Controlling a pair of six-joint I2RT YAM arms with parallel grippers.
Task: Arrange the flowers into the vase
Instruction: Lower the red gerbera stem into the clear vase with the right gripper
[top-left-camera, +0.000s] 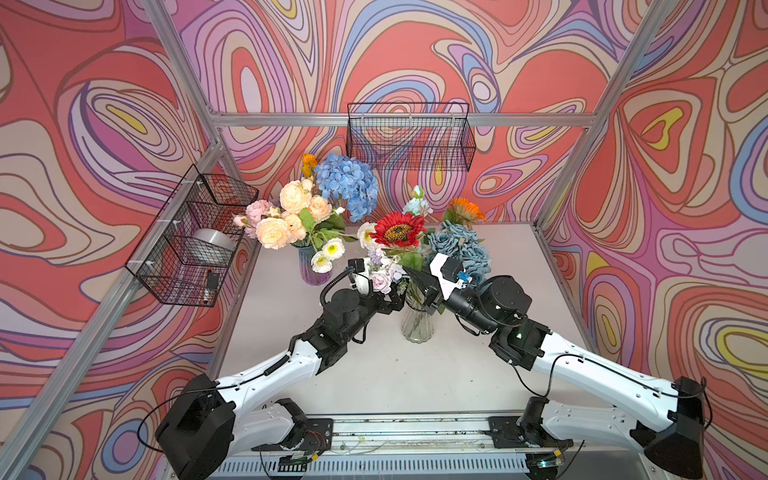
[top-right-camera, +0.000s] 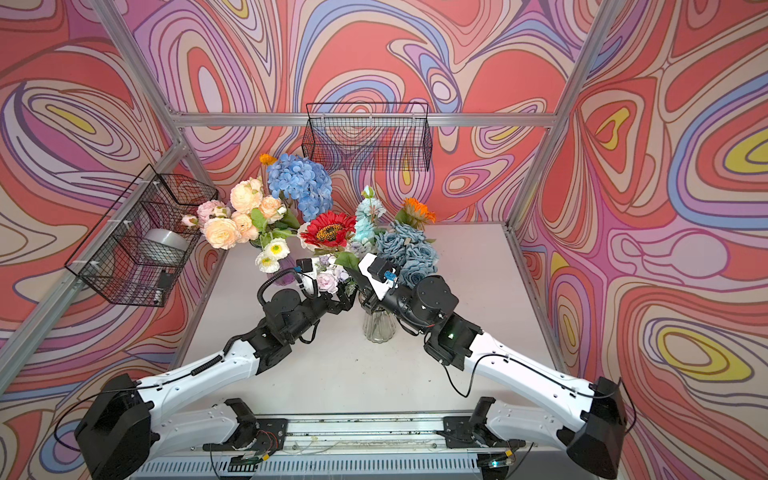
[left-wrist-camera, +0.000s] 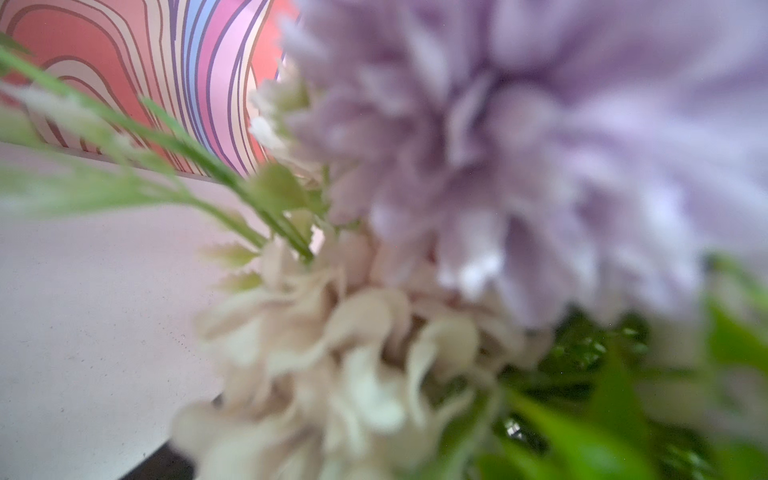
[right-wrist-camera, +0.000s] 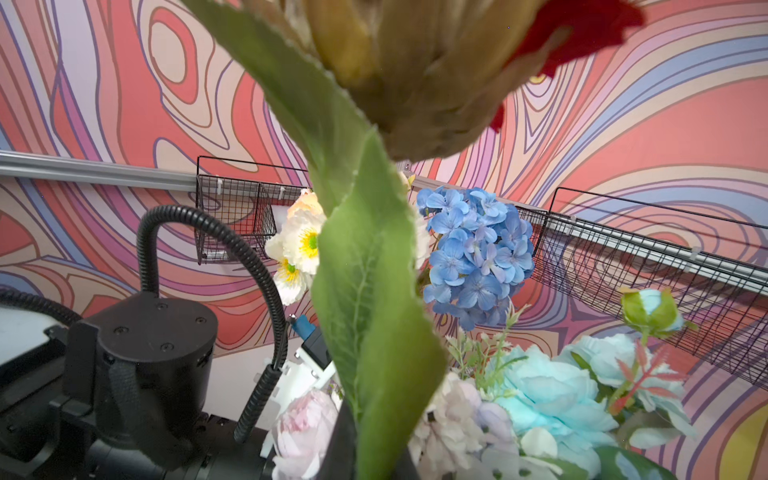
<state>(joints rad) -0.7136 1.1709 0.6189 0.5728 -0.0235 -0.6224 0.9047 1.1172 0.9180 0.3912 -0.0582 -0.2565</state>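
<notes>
My right pincer (top-left-camera: 427, 301): clamped together on the stem of the red sunflower (top-left-camera: 397, 230), just above the mouth of the glass vase (top-left-camera: 417, 326).
My left pincer (top-left-camera: 398, 300): jaws apart beside the lilac-pink bunch (top-left-camera: 384, 276), at the vase's neck.
Sunflower head: over the vase, beside the teal roses (top-left-camera: 459, 249).
My plan: slide the stem straight down (leaves hide the rim) and let go only once it stands.

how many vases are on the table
2: a purple vase toward the back left, and a clear glass vase nearer the middle. The flowers could hide another, but none shows.
</notes>
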